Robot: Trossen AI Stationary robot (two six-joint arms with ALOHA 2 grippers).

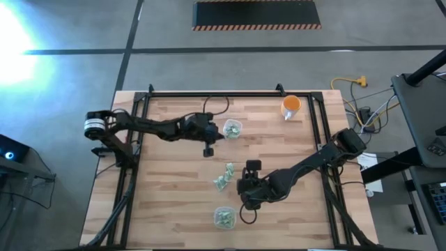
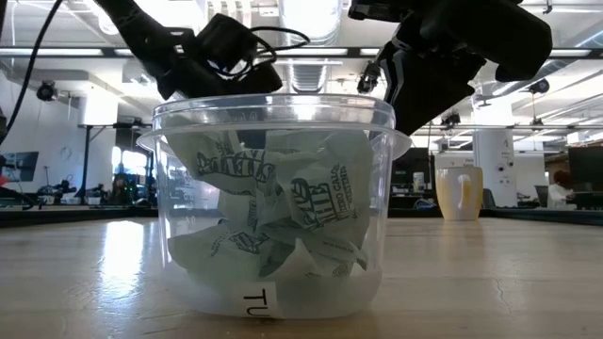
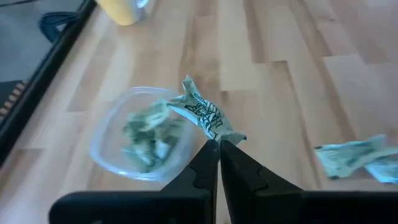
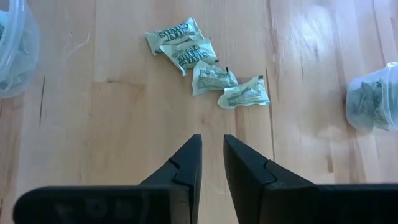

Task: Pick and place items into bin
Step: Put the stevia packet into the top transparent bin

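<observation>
A pale green-and-white wrapped piece (image 3: 202, 114) is in my left gripper (image 3: 219, 144), which is shut on it beside a clear bin (image 3: 140, 134) with more pieces inside, at the table's middle far part (image 1: 232, 129). Several loose pieces (image 4: 205, 62) lie flat on the wood at mid-table (image 1: 224, 178). My right gripper (image 4: 211, 149) hovers just right of them (image 1: 241, 188), its fingers a little apart with nothing between. A second clear bin (image 1: 224, 217), full of pieces, stands near the front edge (image 2: 273, 207). My left gripper pinches one end of the wrapped piece (image 3: 217, 135) between its two fingertips. The fingers come slanting down from the table's left. The rest of the piece sticks out beyond the tips, lifted clear of the table, next to the bin's rim.
An orange cup (image 1: 291, 106) stands at the far right of the table, seen also in the low view (image 2: 459, 193). A black frame rail (image 1: 209, 94) runs along the table's far and side edges. Bare wood lies between the bins and the cup.
</observation>
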